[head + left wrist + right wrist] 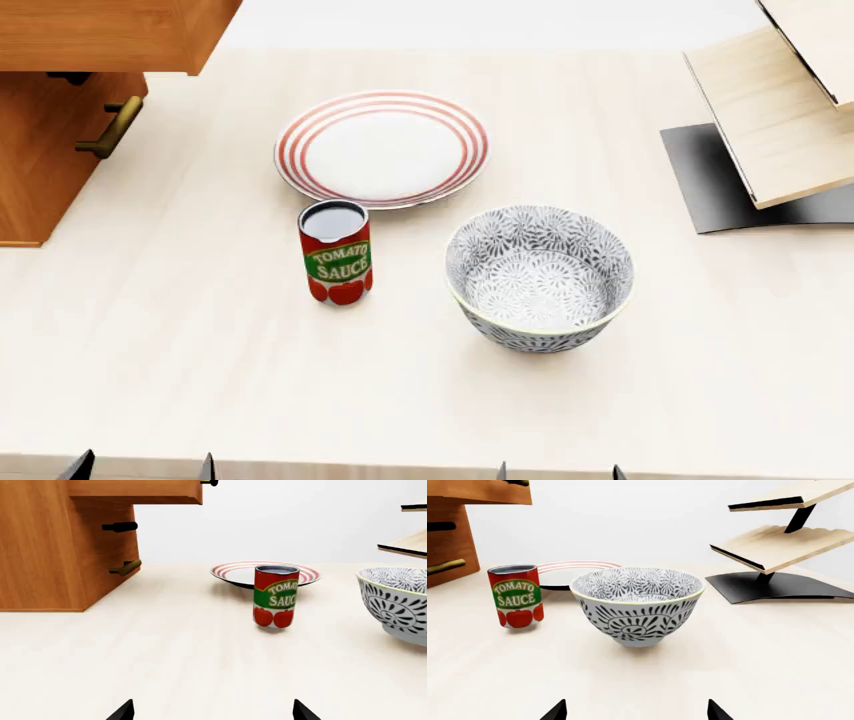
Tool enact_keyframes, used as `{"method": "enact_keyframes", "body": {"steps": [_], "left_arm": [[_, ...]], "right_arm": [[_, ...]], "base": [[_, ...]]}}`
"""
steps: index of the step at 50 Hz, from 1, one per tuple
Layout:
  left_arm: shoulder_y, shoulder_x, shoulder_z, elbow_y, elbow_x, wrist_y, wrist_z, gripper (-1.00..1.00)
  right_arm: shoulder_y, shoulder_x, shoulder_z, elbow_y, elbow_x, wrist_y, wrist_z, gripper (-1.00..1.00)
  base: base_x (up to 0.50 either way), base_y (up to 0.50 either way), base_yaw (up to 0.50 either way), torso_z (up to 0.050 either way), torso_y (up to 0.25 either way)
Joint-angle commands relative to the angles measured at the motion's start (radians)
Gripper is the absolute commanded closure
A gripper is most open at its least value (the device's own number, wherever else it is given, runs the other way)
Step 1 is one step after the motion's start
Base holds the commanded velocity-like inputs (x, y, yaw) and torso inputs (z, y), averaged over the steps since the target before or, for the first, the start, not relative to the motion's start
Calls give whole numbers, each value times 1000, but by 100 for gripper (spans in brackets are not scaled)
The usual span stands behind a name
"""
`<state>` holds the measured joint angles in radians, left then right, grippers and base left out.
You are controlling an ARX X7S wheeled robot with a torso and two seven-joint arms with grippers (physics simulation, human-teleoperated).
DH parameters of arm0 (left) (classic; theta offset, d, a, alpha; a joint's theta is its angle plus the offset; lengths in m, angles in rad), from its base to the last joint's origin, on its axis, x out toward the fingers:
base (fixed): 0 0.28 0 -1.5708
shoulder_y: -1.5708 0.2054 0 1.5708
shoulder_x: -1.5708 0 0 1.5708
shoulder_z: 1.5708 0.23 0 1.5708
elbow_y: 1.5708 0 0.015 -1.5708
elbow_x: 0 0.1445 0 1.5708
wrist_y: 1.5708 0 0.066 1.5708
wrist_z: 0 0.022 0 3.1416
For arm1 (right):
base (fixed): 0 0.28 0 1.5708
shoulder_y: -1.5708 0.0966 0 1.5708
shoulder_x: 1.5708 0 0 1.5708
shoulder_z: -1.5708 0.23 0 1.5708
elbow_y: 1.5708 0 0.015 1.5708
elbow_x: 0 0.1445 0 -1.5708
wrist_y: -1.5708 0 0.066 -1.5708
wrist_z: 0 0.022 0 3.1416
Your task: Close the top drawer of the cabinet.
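Both grippers sit at the near edge of the tabletop: your left gripper (140,467) and your right gripper (558,472) each show only two dark fingertips spread wide apart, holding nothing.

Next out stands a red cylindrical tin can (335,251) whose green label reads "TOMATO SAUCE", and just to its right a white ceramic bowl with a black leaf pattern (539,277). Beyond the can lies a white round plate with red rings (382,148).

At the far-right corner stands a pale plywood rack on a dark base (771,120). At the far-left corner stands the orange-brown wooden cabinet (40,150); its top drawer (114,35), an orange-brown wooden box, juts out past the cabinet front over the tabletop, above a lower brass bar handle (112,128).

The closing step looks not yet begun. Your next move likely calls for raising the left arm to the drawer front and pushing it squarely inward, clear of the can.
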<state>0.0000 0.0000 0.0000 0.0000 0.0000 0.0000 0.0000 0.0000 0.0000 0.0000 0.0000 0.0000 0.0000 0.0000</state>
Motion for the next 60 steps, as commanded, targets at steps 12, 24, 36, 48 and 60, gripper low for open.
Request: {"method": "enact_keyframes", "body": {"steps": [12, 24, 36, 48, 60], "left_arm": [[109, -154, 99, -51, -55, 45, -211, -100], [170, -190, 72, 205, -21, -58, -273, -100], [-66, -176, 65, 448, -58, -431, -291, -100], [-264, -259, 125, 610, -64, -712, -223, -100], [-568, -352, 363, 590, 45, -915, -148, -100]], "right_arm": [[-131, 38, -46, -69, 125, -69, 68, -100], [-93, 85, 86, -434, 435, 186, 213, -100], [359, 100, 248, -386, 596, 427, 487, -100], [330, 106, 181, -483, 563, 451, 549, -100], [390, 87, 116, -475, 556, 485, 610, -100]], "base": [[0, 0, 0, 0, 0], [0, 0, 0, 0, 0], [0, 0, 0, 0, 0], [0, 0, 0, 0, 0], [0, 0, 0, 0, 0]]}}
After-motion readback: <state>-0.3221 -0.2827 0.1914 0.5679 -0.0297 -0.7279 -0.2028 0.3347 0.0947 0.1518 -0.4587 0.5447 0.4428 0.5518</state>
